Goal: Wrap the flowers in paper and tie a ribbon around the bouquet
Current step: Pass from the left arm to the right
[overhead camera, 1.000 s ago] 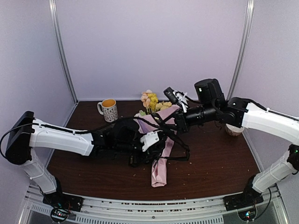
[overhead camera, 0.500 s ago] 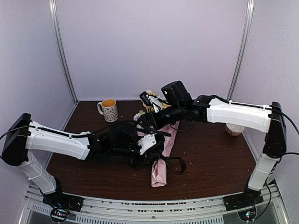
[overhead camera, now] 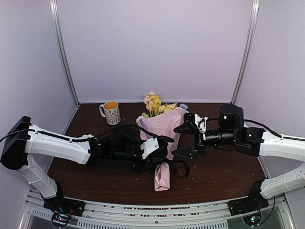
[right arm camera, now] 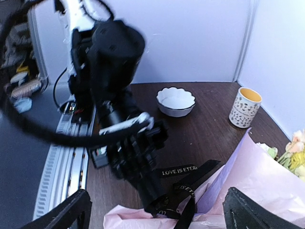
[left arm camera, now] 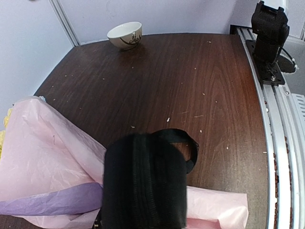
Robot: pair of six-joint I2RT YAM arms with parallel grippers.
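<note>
1 table [overhead camera: 224,167], lilac walls [overhead camera: 152,47] | left end effector [overhead camera: 163,153] clamps ribbon [right arm camera: 178,171] | right end effector [overhead camera: 182,141] apart

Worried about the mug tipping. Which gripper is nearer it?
Left. The left gripper is at the bouquet, right of the mug; the right gripper is across the bouquet, farther off.

A white patterned mug [overhead camera: 111,112], orange-yellow inside, stands at the far left of a dark wooden table [overhead camera: 219,174]. A white scalloped bowl [right arm camera: 176,101] sits well apart. Pale crumbs [left arm camera: 168,119] dot the tabletop.
</note>
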